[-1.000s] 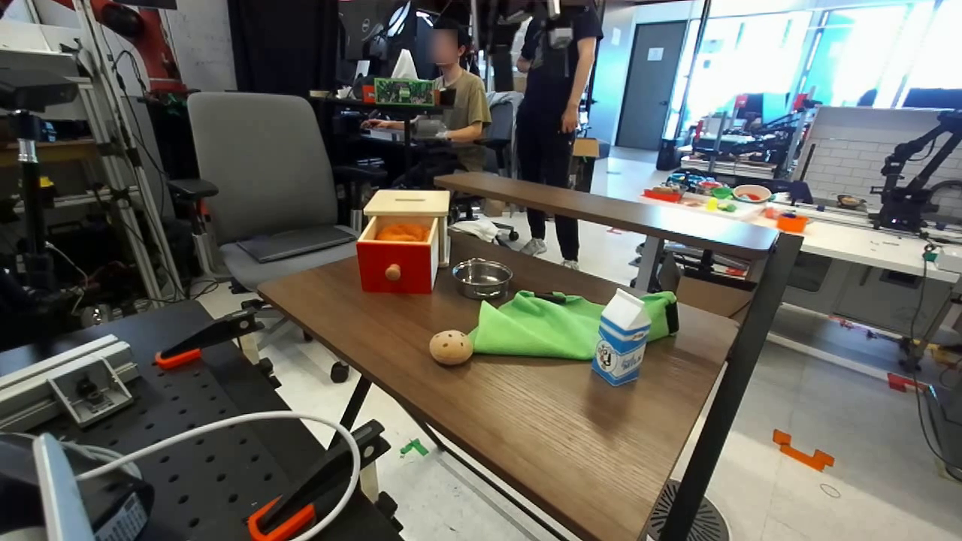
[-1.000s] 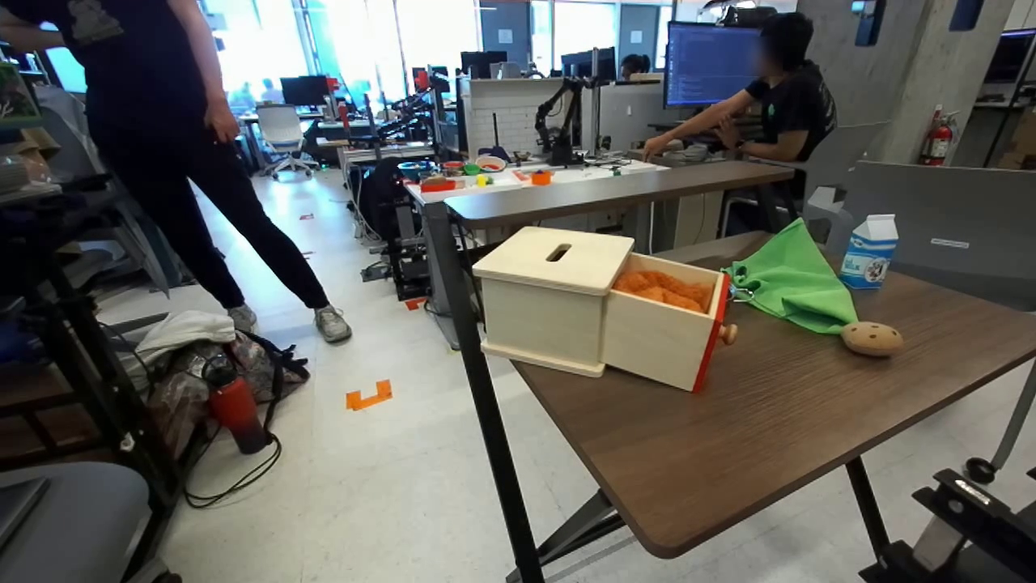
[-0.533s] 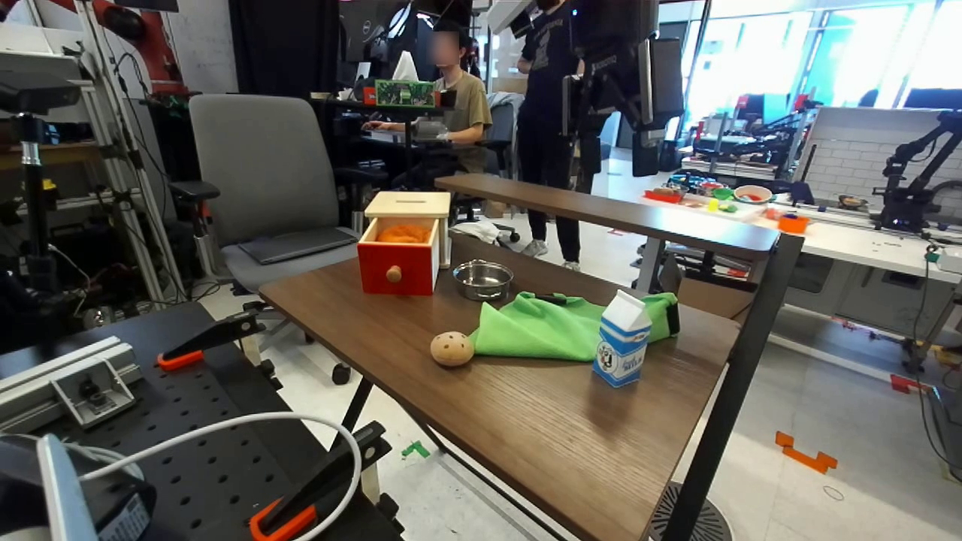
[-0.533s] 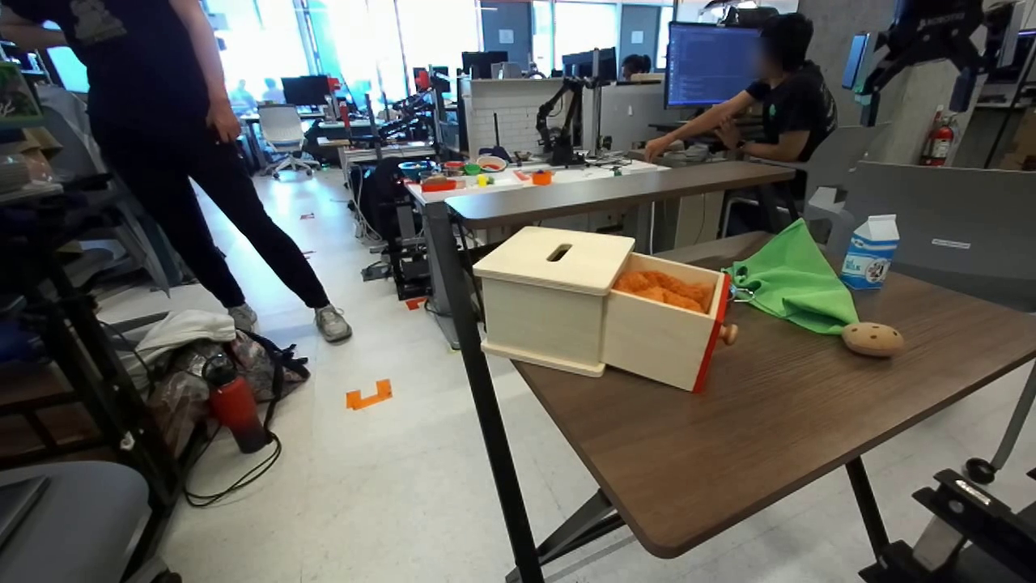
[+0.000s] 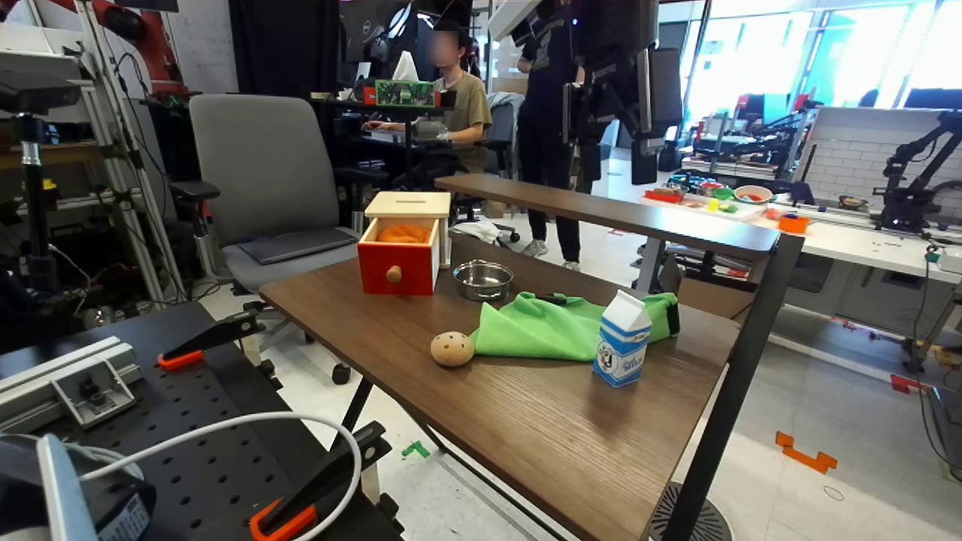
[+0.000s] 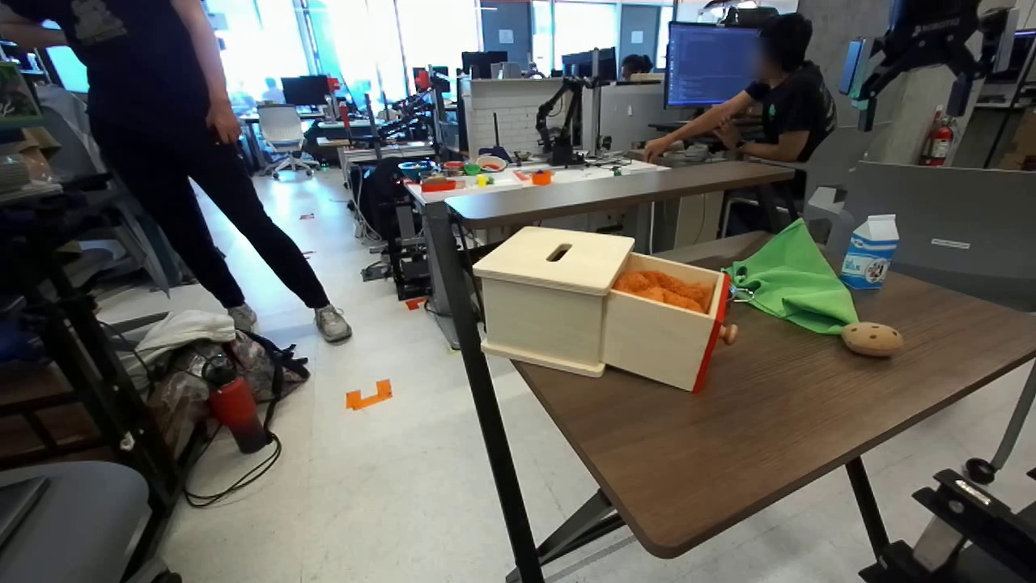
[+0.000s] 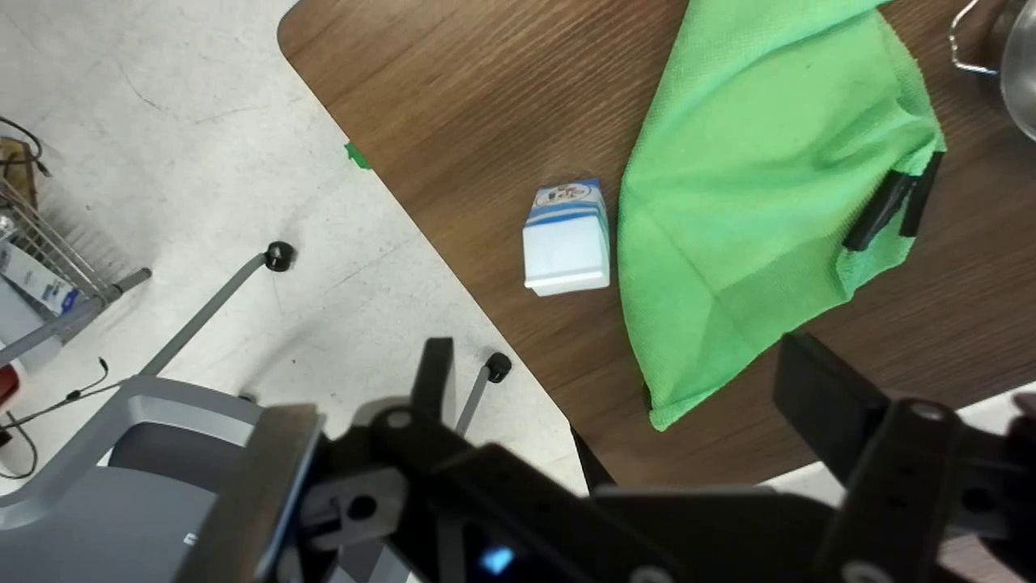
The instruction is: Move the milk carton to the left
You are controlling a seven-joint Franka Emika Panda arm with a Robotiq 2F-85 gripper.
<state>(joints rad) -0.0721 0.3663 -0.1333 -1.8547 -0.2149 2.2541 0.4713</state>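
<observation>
Jaws parted wide; milk carton (image 5: 622, 342) upright on the table (image 5: 541, 428) beside green cloth (image 7: 753, 194).

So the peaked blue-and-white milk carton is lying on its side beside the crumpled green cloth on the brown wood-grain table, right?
Not quite: the milk carton stands upright, as both exterior views show. It is beside the green cloth on the wood-grain table.
</observation>
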